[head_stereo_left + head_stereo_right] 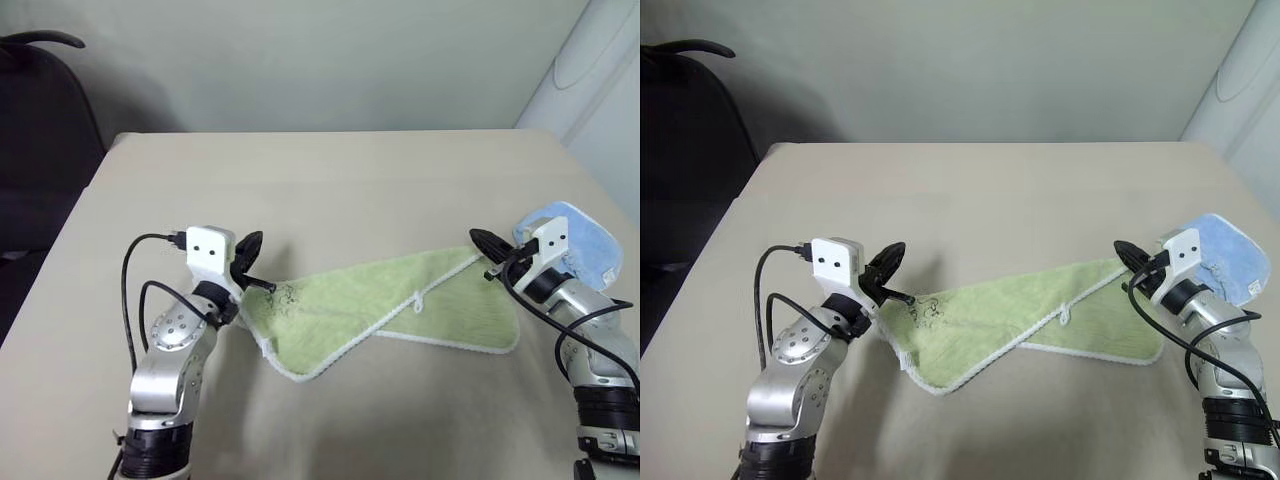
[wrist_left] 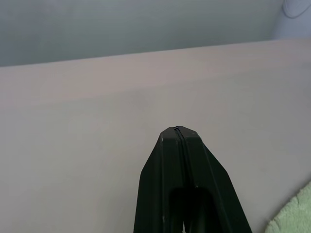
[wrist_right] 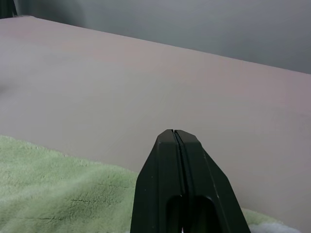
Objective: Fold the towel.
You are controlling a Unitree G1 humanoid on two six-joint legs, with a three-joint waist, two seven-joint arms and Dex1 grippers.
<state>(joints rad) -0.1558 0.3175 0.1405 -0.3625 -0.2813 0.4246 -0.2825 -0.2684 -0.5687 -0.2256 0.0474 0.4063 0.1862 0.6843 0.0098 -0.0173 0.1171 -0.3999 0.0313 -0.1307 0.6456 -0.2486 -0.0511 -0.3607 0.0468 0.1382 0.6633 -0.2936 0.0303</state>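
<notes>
Spanning both grippers: towel (image 1: 390,310), long axis 9–3 | left gripper (image 1: 252,262), right gripper (image 1: 482,240): fingers pressed together, empty, one per end.

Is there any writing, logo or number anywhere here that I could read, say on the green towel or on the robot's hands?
None can be read.
The green towel has a small dark embroidered mark near its corner: too small to tell whether it is letters or a drawing.
Its white loop tag: nothing legible.
The left hand and right hand: no label visible.
</notes>
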